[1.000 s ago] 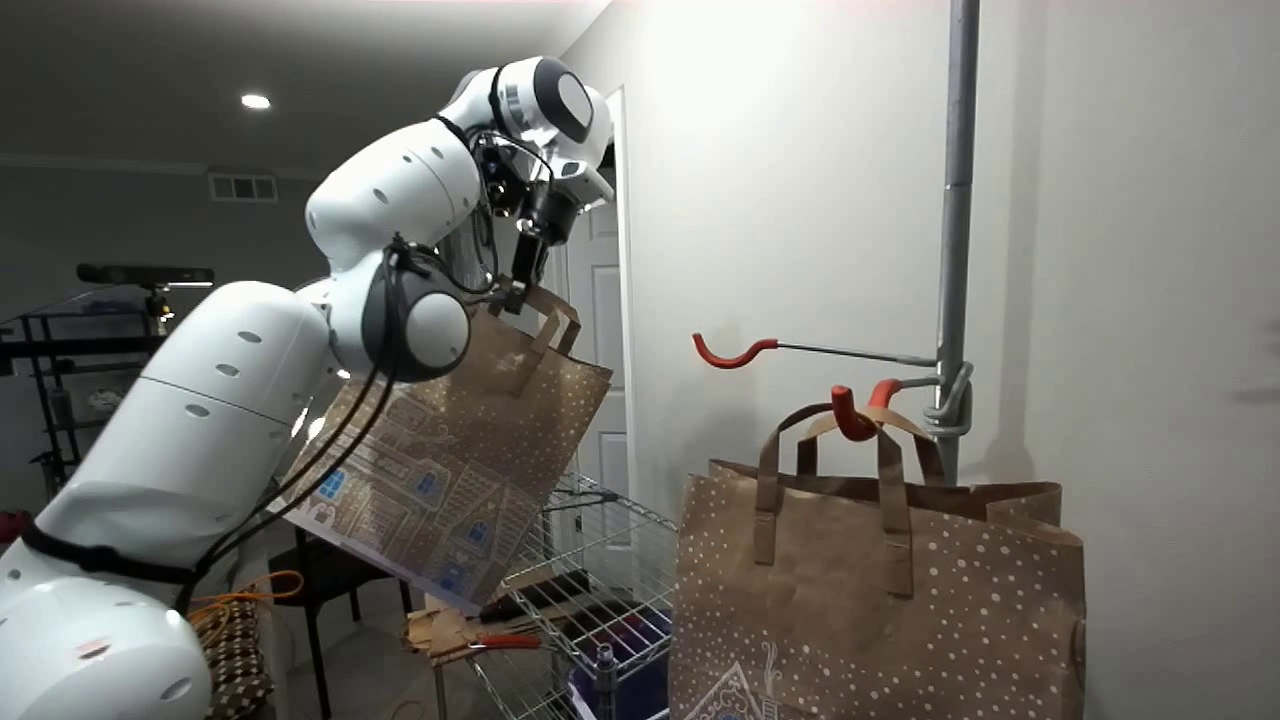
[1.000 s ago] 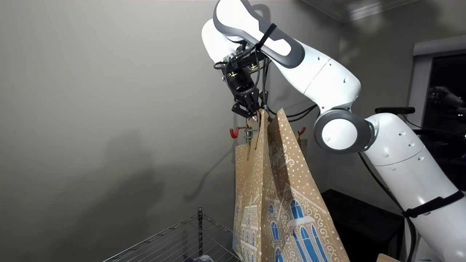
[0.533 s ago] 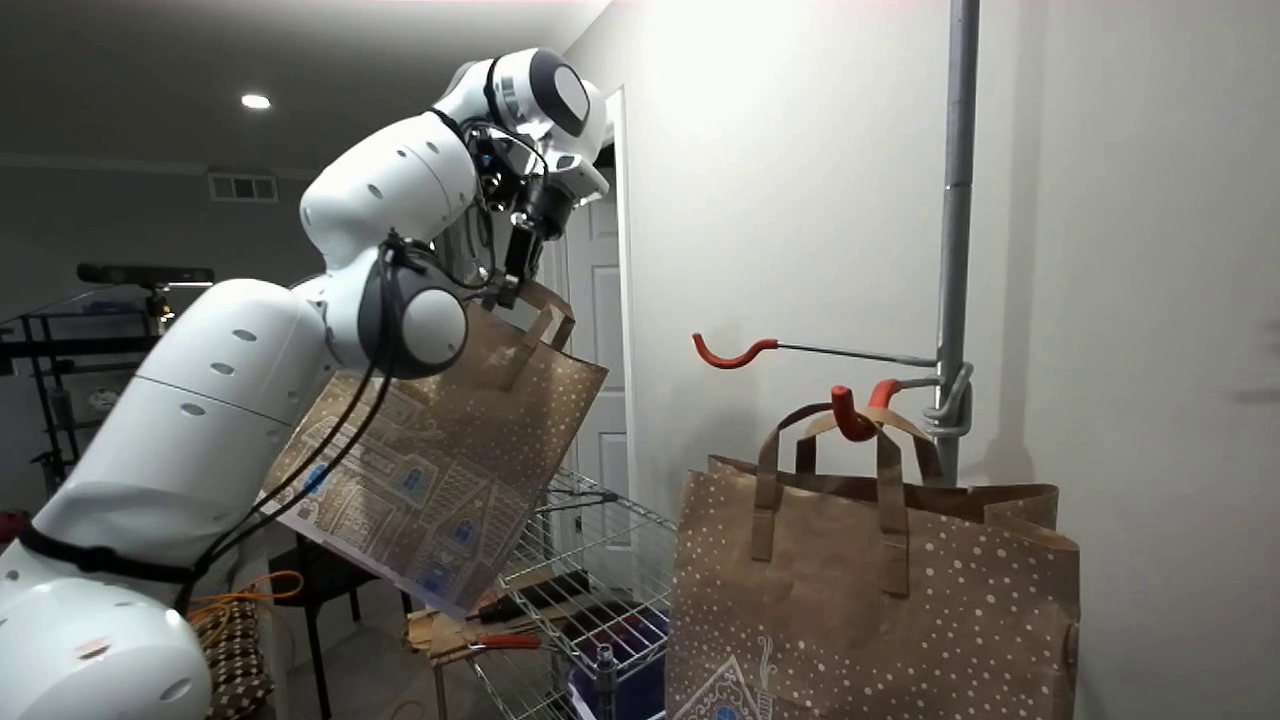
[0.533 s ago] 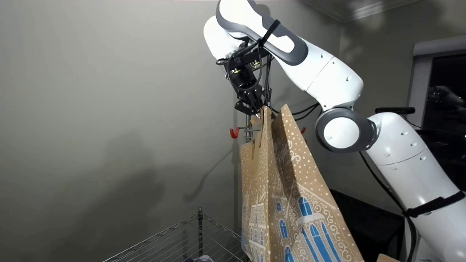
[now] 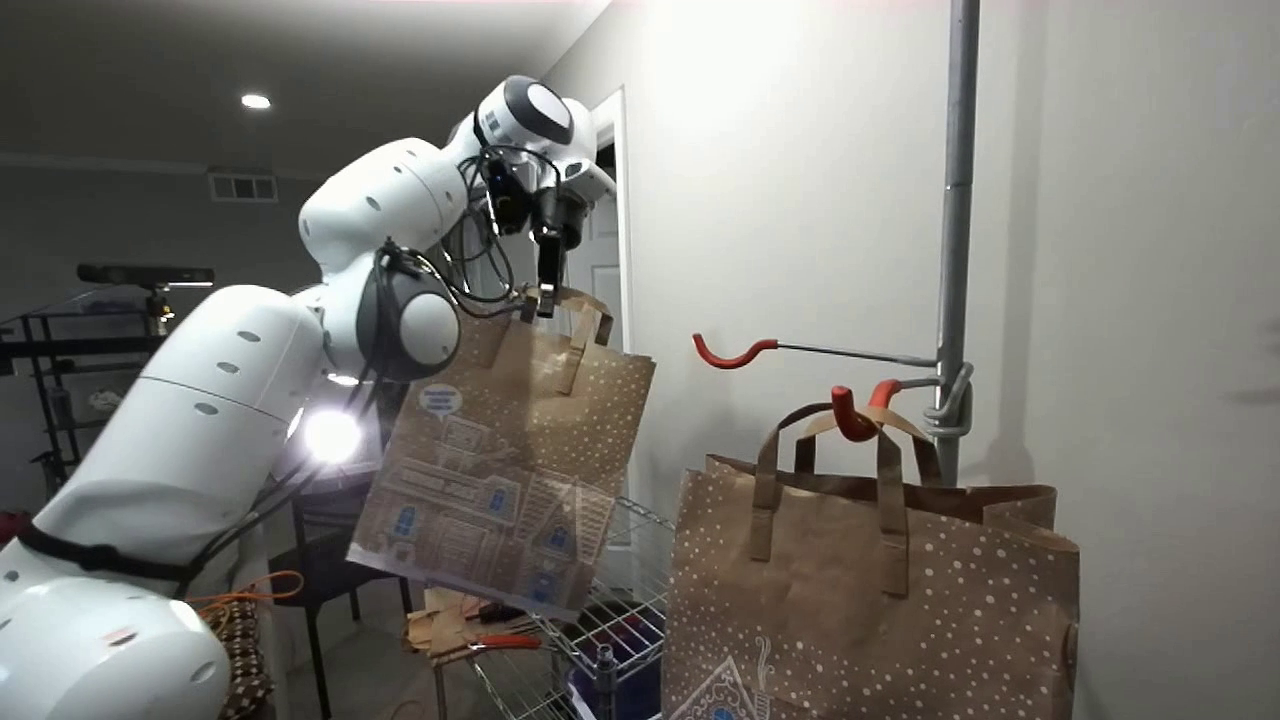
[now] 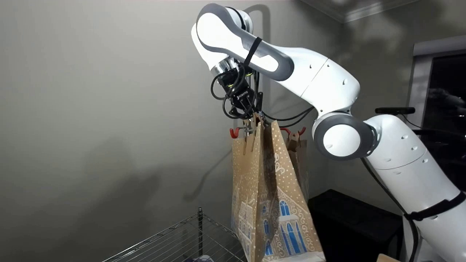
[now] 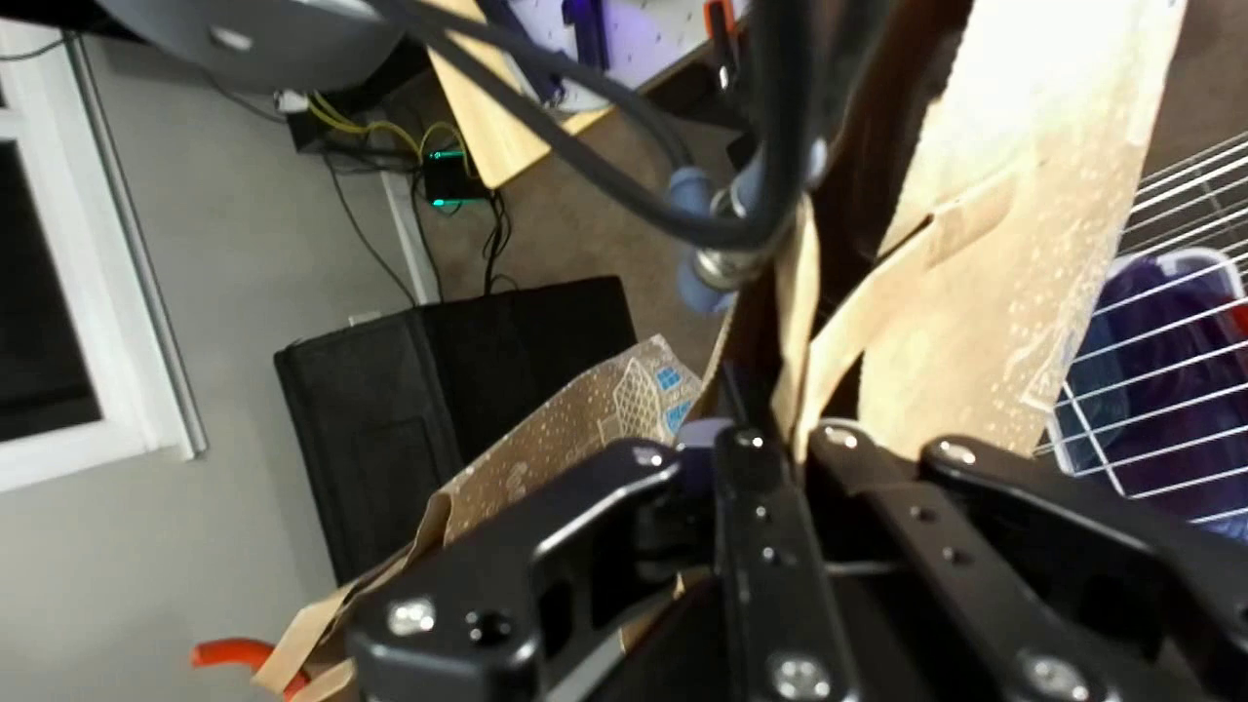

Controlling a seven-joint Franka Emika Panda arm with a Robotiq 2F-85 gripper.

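My gripper is shut on a handle of a brown paper bag; how many straps are pinched I cannot tell. White dots and houses with blue windows decorate this bag, which hangs tilted below the jaws in both exterior views. In the wrist view its handle strap runs up between the fingertips. A similar bag hangs by its handles from a red-tipped hook on a grey pole. Another red-tipped hook on that pole sticks out bare, to the right of the held bag in this exterior view.
Below the held bag stands a wire shelf with a purple bin seen through its wires. A black cabinet is by the wall. A chair and cables from the arm are near too.
The held bag has swung and now hangs closer to upright, farther right in one exterior view and slightly left in another. My wrist has turned so the gripper points more downward.
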